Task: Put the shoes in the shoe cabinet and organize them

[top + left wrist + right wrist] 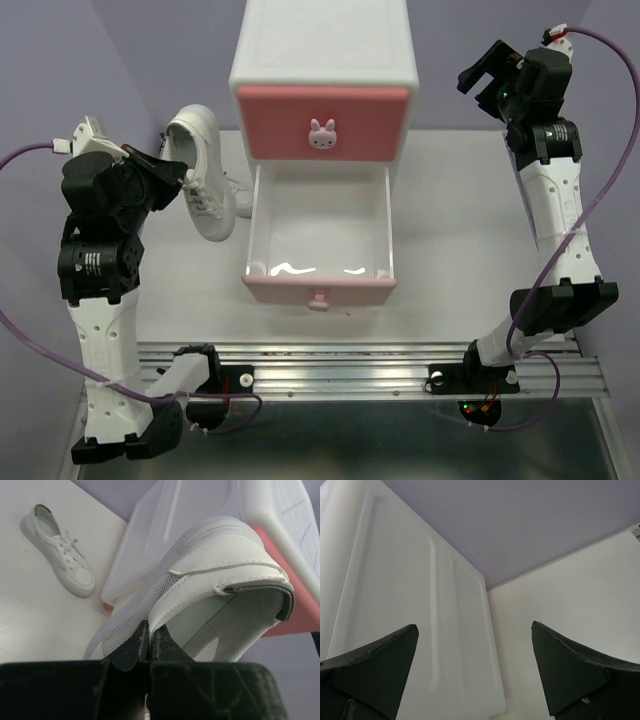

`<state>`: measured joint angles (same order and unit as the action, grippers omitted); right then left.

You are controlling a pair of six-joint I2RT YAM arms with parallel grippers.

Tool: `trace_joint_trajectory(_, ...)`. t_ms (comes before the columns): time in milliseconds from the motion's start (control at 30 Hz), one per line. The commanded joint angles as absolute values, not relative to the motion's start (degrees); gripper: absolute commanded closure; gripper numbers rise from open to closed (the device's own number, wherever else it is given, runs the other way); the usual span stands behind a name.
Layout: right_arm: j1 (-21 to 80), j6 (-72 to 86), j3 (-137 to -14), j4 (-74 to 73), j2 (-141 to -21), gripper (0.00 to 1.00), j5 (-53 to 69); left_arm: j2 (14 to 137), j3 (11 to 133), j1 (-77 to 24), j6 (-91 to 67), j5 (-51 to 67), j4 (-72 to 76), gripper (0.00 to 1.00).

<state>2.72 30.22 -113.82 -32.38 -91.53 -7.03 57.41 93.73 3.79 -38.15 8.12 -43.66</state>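
We held a white shoe (220, 580) clamped in our left claw (149, 630) beside the open drawer (320, 284) for loading, right claw (474, 626) apart.

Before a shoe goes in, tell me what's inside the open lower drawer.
The lower drawer shows only bare white floor. Its rear, under the upper drawer, is hidden.

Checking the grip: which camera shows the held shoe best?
Left wrist: the shoe fills it, the left gripper shut on its mesh side. Top view shows it beside the cabinet, partly behind that gripper. Right wrist shows none.
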Motion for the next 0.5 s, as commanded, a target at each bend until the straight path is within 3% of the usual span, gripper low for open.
trace_joint_trajectory(0,2.64,28.74,-114.61,-29.79,-90.26,0.00,-4.39,55.46,89.91,-3.76,-42.36,8.89,-33.66,1.00)
trace_joint_trajectory(233,2.64,29.09,-113.82,-30.23,-89.65,0.00,-4.04,59.31,88.59,-19.66,-46.31,-3.41,-28.57,1.00)
trace_joint_trajectory(467,2.64,27.34,-114.43,-31.11,-89.65,0.00,-4.75,60.73,86.67,-26.98,-47.72,-11.25,-27.60,1.00)
